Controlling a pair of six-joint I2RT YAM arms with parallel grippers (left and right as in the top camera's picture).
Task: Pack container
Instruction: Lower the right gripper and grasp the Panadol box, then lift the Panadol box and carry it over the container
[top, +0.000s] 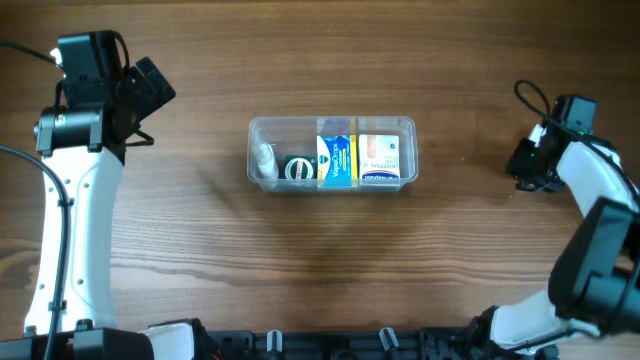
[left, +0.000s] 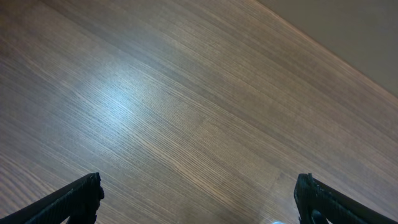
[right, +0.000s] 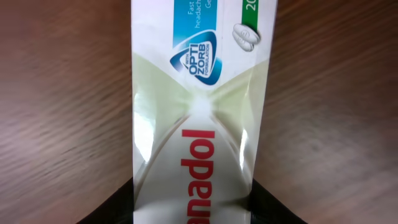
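Note:
The clear plastic container (top: 253, 140) stands at the table's middle in the overhead view. It holds a small white bottle (top: 265, 160), a dark round tin (top: 297, 168), a blue and yellow box (top: 337, 155) and a white and blue box (top: 385, 156). My left gripper (top: 150, 108) is open and empty at the far left, over bare wood (left: 198, 190). My right gripper (top: 527, 162) is far right of the container, shut on a white Panadol box (right: 199, 93) that fills the right wrist view between the jaws (right: 193, 210). That box is hardly visible from overhead.
The wooden table (top: 330, 260) spreads around the container. A table edge with a pale floor beyond it shows at the top right of the left wrist view (left: 348, 31). Black fixtures (top: 300, 345) line the front edge.

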